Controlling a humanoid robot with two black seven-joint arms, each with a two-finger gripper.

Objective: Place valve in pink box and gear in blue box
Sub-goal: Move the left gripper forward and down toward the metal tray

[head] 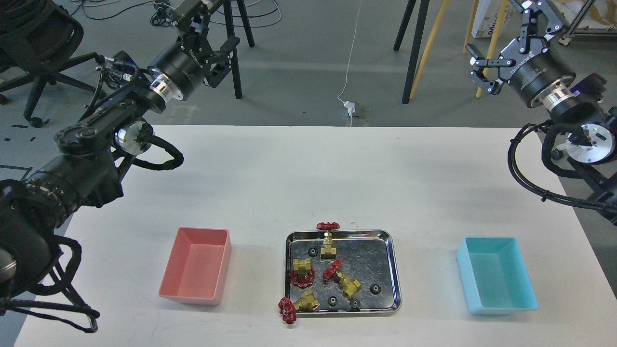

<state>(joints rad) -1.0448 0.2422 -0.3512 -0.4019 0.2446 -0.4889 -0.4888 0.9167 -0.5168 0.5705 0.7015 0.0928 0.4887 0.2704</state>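
Several brass valves with red handwheels lie in a shiny steel tray [395, 270] near the table's front: one valve [328, 239] leans over the back rim, one valve [302, 273] lies left of centre, one valve [344, 280] lies in the middle, and a fourth hangs over the front-left corner. Small black gears, such as the gear [375, 289], are scattered between them. The pink box [192, 295] stands empty left of the tray, and the blue box [501, 305] stands empty to its right. My left gripper [215, 28] and right gripper [502, 34] hover open beyond the table's far corners, holding nothing.
The white table's far edge runs across the middle of the view. Behind it on the grey floor are tripod legs, a white cable with a plug and an office chair at far left. Black cable loops hang beside both arms.
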